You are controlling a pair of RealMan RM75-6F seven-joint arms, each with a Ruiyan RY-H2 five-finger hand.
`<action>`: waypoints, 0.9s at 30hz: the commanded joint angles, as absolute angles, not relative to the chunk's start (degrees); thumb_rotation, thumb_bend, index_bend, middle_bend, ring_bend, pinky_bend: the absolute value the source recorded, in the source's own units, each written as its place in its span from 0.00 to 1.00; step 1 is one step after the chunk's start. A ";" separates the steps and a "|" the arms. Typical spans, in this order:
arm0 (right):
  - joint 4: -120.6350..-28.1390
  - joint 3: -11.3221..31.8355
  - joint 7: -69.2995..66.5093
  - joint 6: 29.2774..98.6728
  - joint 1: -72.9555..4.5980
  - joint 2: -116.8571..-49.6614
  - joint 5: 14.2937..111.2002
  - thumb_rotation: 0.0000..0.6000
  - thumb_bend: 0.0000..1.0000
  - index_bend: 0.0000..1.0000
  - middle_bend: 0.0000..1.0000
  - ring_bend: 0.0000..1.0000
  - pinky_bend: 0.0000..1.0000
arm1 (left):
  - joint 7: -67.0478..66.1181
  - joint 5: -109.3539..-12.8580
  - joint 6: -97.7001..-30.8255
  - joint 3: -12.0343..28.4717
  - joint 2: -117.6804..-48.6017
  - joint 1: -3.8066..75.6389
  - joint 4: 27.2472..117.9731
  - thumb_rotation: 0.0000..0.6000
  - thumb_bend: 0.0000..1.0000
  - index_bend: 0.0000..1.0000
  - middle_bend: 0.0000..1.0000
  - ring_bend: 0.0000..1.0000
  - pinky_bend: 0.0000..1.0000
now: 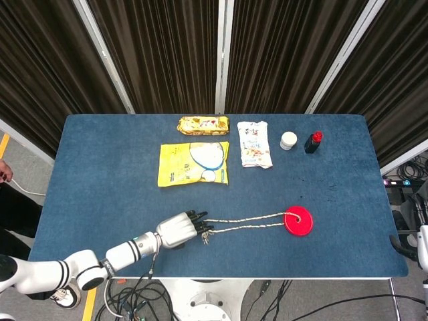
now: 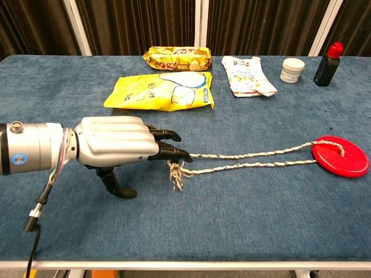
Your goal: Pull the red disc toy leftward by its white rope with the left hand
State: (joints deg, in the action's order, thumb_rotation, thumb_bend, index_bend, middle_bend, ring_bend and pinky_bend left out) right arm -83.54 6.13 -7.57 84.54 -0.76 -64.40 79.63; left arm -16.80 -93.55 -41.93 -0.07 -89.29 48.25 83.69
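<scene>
The red disc toy [image 1: 298, 221] [image 2: 340, 156] lies flat on the blue table, right of centre near the front. Its white rope [image 1: 249, 222] [image 2: 249, 161] runs leftward in two strands to a frayed, knotted end [image 2: 175, 174]. My left hand [image 1: 179, 229] [image 2: 116, 145] lies palm down at that end. Its dark fingertips [image 2: 181, 154] curl down onto the rope there, while the thumb [image 2: 116, 186] stands apart on the table, so nothing is pinched. Only part of my right hand [image 1: 399, 245] shows past the table's right edge.
Along the back stand a yellow snack bag [image 1: 194, 162], a orange-yellow biscuit pack [image 1: 202, 124], a white packet [image 1: 254, 144], a small white jar [image 1: 288, 140] and a dark red-capped bottle [image 1: 313, 142]. The table's front edge [image 1: 267, 275] is close to the hand.
</scene>
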 commanded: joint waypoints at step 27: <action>-83.86 5.99 -6.12 83.10 -1.41 -65.33 79.48 1.00 0.16 0.00 0.00 0.00 0.00 | -23.21 -89.27 -51.19 -0.10 -84.60 44.41 87.28 1.00 0.37 0.72 0.99 0.77 0.73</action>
